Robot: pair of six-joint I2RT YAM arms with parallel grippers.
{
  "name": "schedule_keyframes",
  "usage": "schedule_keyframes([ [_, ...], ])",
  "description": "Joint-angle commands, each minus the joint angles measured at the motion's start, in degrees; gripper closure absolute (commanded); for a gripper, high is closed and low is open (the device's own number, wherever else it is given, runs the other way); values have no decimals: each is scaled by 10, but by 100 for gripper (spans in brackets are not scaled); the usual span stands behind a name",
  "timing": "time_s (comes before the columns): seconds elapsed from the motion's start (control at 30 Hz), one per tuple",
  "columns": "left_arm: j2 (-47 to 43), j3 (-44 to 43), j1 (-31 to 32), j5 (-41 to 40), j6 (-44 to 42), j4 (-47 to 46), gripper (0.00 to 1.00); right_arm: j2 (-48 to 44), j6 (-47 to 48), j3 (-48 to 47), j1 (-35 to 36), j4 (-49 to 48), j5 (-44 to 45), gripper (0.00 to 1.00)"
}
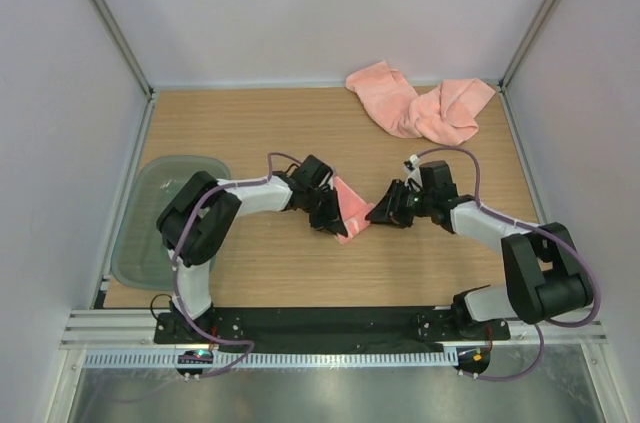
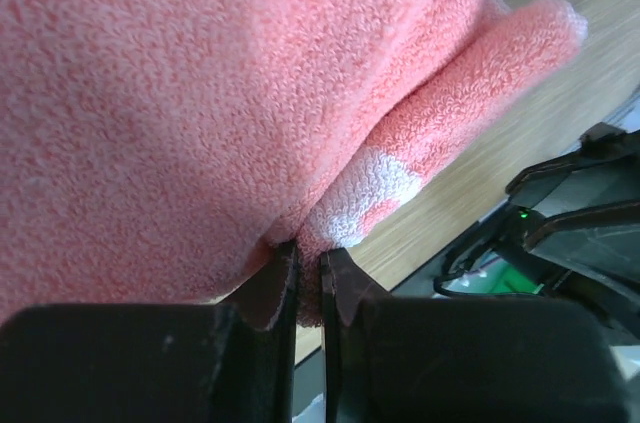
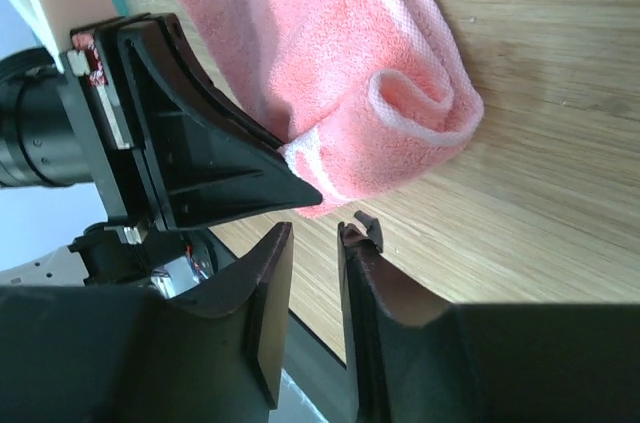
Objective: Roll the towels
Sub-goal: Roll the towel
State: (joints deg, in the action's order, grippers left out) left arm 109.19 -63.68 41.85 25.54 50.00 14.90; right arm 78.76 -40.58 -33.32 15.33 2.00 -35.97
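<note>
A salmon-pink towel (image 1: 352,206) lies partly rolled on the wooden table between my two grippers. My left gripper (image 1: 333,219) is shut on the towel's near edge; in the left wrist view the cloth (image 2: 200,93) fills the frame and its white-marked band is pinched between the jaws of the left gripper (image 2: 308,257). The right wrist view shows the towel's rolled end (image 3: 420,103) resting on the wood. My right gripper (image 3: 315,233) stands just short of it, slightly open, with nothing between its fingers. It sits right of the towel, facing the left gripper (image 1: 380,213).
More pink towels (image 1: 420,105) lie crumpled in a heap at the back right corner. A translucent grey-green tray (image 1: 150,228) sits at the left edge. Grey walls with metal posts enclose the table.
</note>
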Motion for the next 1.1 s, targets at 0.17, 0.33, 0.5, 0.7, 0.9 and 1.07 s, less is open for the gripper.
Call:
schedule_keyframes([
  [0.17,59,23,-34,100,71,-16,96,-14,-3,13,9,-24,28,30],
  [0.33,65,47,-52,135,108,-46,96,0,-7,22,22,-9,53,28],
  [0.5,73,62,-63,165,124,-67,96,45,-15,23,39,-36,72,30],
  [0.7,78,81,-70,205,146,-114,95,104,-34,17,51,-82,96,33],
  [0.9,79,98,-71,217,163,-144,95,128,-29,0,62,-82,103,40],
  [1.07,74,109,-71,226,177,-180,95,131,-31,-3,66,-82,109,69],
])
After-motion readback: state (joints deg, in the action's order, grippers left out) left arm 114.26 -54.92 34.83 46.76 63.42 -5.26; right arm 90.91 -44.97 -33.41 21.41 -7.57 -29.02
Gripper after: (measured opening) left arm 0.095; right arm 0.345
